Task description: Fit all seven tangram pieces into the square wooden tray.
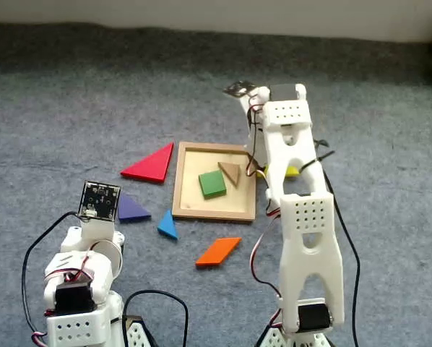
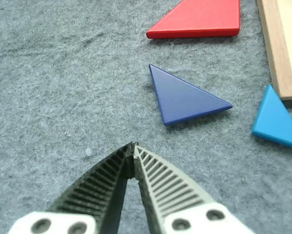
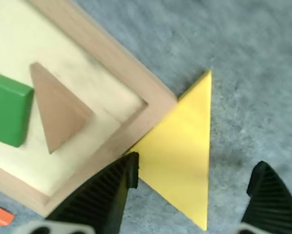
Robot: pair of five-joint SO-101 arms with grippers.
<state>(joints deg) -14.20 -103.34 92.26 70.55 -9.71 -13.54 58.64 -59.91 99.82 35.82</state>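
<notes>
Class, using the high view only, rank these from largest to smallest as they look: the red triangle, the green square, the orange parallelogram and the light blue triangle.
1. red triangle, clearly the largest.
2. green square and orange parallelogram: these look about alike, so I won't rank one above the other.
3. light blue triangle, the smallest.

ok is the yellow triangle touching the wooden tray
Touching. In the right wrist view, one edge of the yellow triangle lies flush against the outer rim of the wooden tray near its corner, with no carpet showing between them.
</notes>
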